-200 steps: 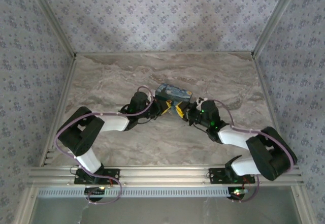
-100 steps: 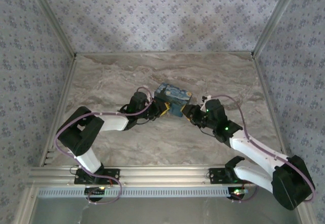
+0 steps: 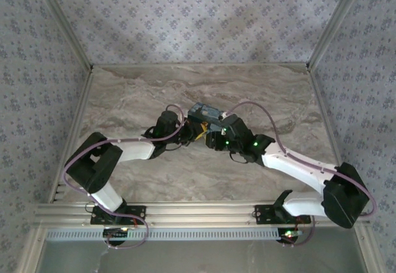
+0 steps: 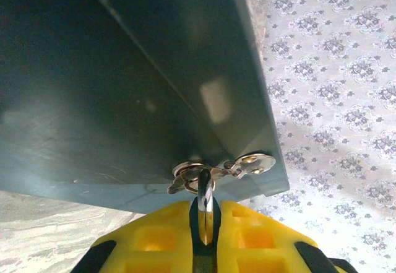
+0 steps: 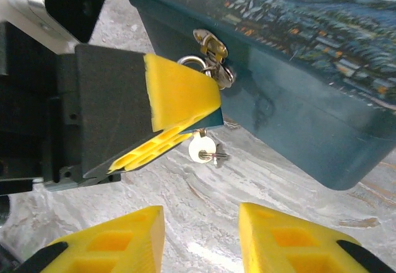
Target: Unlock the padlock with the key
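left gripper (image 4: 205,229) pinching padlock (image 4: 205,203) at tin (image 5: 297,87) hasp (image 5: 210,45); right gripper (image 5: 201,242) spread near key (image 5: 201,150); off-centre grab may dislodge key, shove tin.

Overhead from behind onto the whole desk (image 3: 124,93); at each wrist, close in on the tin's (image 5: 297,69) latch (image 5: 210,47) and left jaws.
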Robot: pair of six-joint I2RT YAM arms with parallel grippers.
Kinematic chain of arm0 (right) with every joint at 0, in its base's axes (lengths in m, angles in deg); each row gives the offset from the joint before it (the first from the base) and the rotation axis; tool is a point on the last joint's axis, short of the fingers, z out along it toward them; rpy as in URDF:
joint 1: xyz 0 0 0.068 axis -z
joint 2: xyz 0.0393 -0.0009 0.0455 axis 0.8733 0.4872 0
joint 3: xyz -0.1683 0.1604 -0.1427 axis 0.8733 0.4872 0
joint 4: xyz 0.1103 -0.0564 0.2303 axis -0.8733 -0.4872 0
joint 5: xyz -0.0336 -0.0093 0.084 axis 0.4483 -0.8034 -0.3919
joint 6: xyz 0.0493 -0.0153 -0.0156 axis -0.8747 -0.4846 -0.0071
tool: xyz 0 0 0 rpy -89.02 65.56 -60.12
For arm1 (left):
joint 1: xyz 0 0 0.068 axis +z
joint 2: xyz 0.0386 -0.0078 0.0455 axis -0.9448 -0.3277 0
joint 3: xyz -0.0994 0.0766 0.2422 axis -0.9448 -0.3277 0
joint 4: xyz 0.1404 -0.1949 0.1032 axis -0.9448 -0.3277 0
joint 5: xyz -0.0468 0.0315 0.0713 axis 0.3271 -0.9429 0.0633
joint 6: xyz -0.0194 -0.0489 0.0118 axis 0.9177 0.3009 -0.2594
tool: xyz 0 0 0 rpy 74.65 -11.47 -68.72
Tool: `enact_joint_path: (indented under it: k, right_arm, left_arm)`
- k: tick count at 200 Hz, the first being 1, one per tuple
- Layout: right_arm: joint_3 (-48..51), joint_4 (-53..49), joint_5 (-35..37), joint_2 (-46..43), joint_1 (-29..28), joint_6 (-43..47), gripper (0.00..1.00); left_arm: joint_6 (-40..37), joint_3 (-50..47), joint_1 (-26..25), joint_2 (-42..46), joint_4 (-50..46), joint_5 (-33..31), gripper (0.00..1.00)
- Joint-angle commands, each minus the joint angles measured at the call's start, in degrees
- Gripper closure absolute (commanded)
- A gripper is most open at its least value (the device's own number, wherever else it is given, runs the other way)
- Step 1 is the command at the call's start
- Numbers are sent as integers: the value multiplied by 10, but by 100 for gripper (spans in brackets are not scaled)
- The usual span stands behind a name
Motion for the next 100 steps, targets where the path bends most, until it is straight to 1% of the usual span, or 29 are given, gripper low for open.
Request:
enact_joint_path:
  k: [1, 59, 100]
  right_arm:
    - [-29, -21, 38, 17, -8, 57, 57]
    - [-58, -26, 46, 57, -12, 93, 56]
    - [-81, -33, 48, 86, -15, 113, 60]
  left_arm:
    - [2, 3, 1, 18, 6, 17, 100]
    - [3, 6, 1, 18, 3, 18, 100]
    - [3, 11, 2, 17, -1, 20, 100]
